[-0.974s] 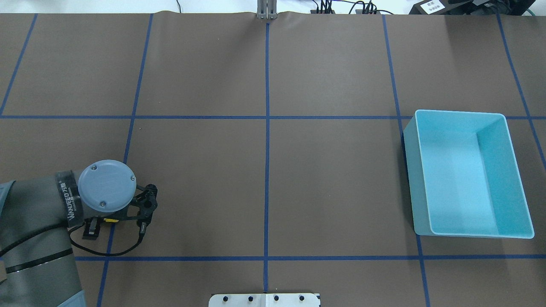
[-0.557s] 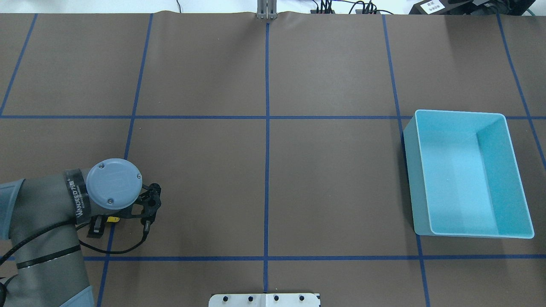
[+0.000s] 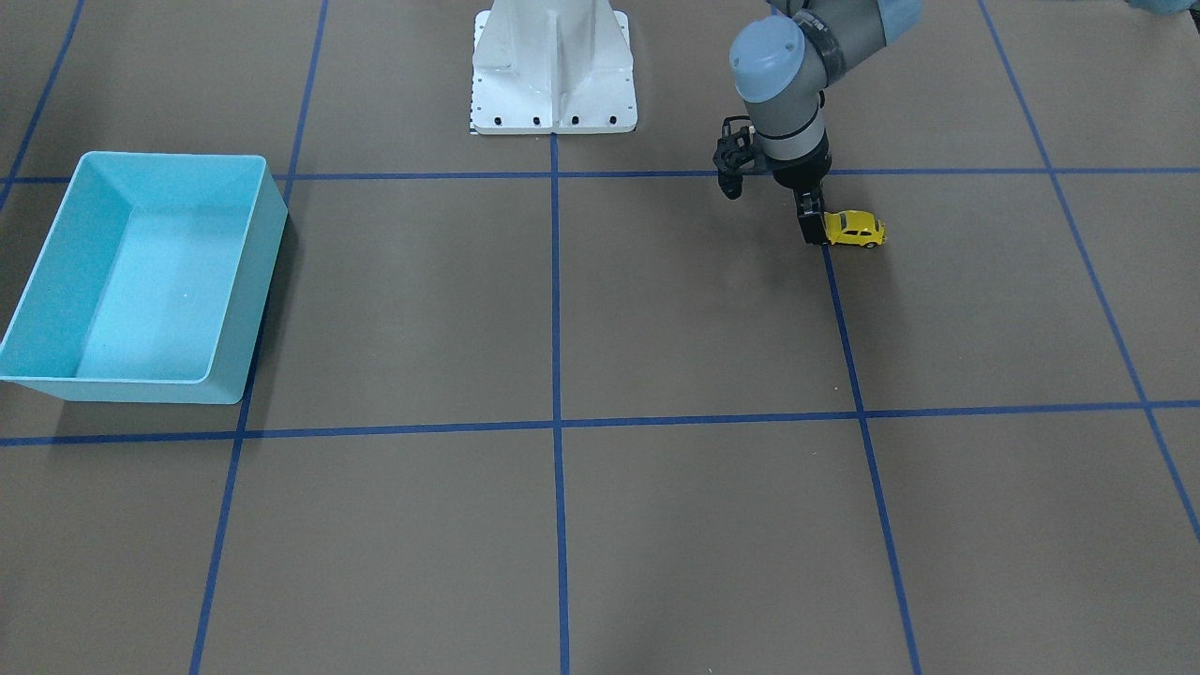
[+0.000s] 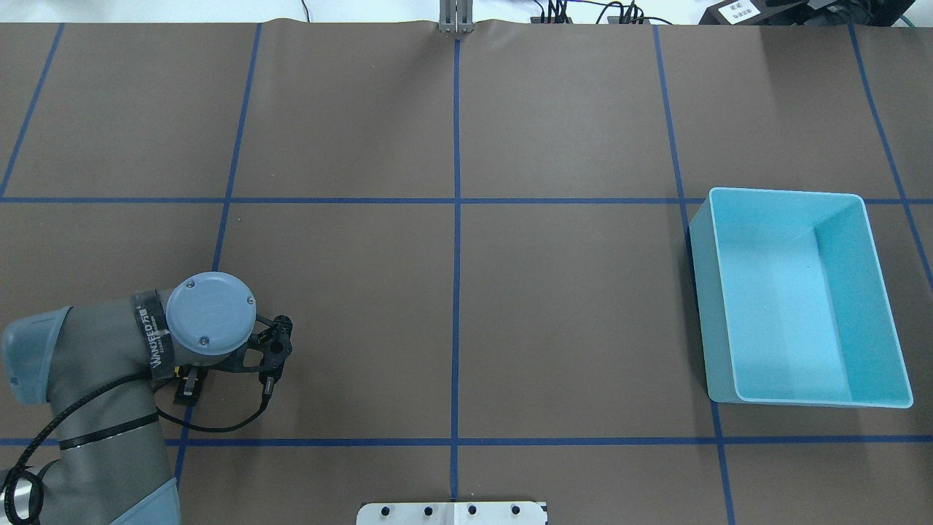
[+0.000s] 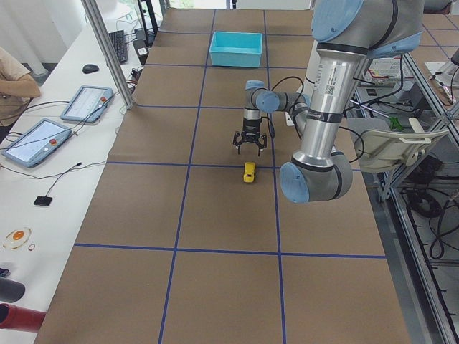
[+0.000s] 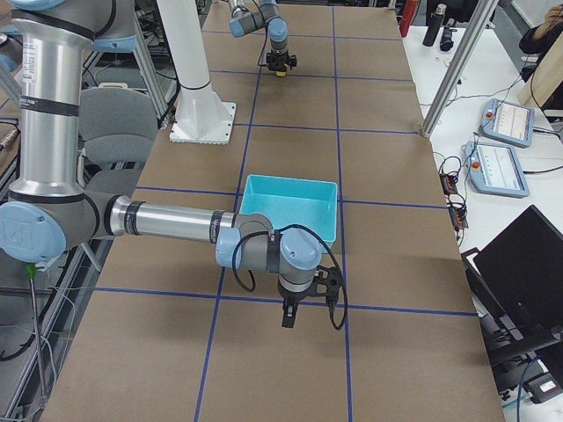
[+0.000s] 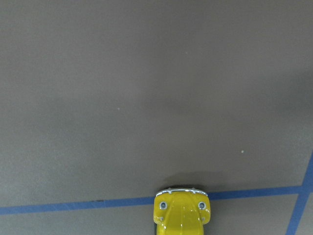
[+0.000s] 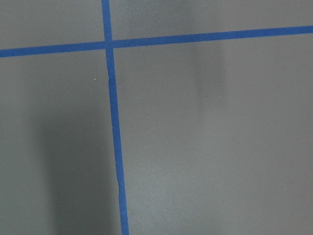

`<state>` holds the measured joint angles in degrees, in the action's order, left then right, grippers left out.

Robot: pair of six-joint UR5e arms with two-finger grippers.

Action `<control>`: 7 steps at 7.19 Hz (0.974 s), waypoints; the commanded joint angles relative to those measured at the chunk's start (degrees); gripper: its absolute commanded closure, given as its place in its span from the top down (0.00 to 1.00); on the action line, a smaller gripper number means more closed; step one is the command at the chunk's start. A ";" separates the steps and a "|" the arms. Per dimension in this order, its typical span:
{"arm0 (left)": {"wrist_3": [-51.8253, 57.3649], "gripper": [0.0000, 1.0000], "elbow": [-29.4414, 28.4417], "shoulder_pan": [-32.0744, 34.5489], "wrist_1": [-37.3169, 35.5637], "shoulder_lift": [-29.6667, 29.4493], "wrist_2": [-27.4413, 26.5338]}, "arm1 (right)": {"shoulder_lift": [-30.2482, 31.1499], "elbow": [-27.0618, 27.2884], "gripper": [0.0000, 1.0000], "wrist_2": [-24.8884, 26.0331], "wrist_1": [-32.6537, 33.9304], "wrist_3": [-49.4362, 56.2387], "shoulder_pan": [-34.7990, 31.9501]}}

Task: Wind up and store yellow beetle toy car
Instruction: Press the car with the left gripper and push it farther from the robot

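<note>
The yellow beetle toy car (image 3: 855, 230) stands on the brown table, one end on a blue tape line. It also shows in the exterior left view (image 5: 249, 172) and at the bottom of the left wrist view (image 7: 181, 216). In the overhead view the arm hides it. My left gripper (image 3: 812, 234) points down at the car's end nearer the table's middle, both fingers still above and short of it. Its jaws look spread and not clamped on the car. My right gripper (image 6: 288, 316) hangs well above the table beside the teal bin (image 6: 332, 211). I cannot tell whether it is open or shut.
The empty teal bin (image 4: 783, 192) sits far across the table on my right side, also in the front view (image 3: 253, 300). The white robot base (image 3: 553, 75) stands at the table's near middle edge. A black cable (image 4: 219, 426) loops below my left wrist.
My left arm has moved right, towards the table's middle. A yellow bit of the car showed below the wrist and stayed in place; the wrist now hides it.
</note>
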<state>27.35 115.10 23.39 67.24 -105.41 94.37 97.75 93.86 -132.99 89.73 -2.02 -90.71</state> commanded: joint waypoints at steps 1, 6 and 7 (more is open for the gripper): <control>-0.28 0.98 0.38 -0.10 4.02 3.61 -0.07 | 0.07 -0.08 1.00 -0.08 0.00 0.09 0.00; -0.11 0.93 -0.93 -0.54 6.58 3.72 -0.59 | 0.16 -0.17 1.00 -0.34 0.09 0.35 0.00; -0.11 0.93 -1.37 -0.54 7.37 3.81 -0.51 | 0.16 -0.17 1.00 -0.26 0.09 0.35 0.00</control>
<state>27.23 114.25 22.88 73.86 -101.66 93.89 97.91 93.65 -133.27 89.82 -1.74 -90.70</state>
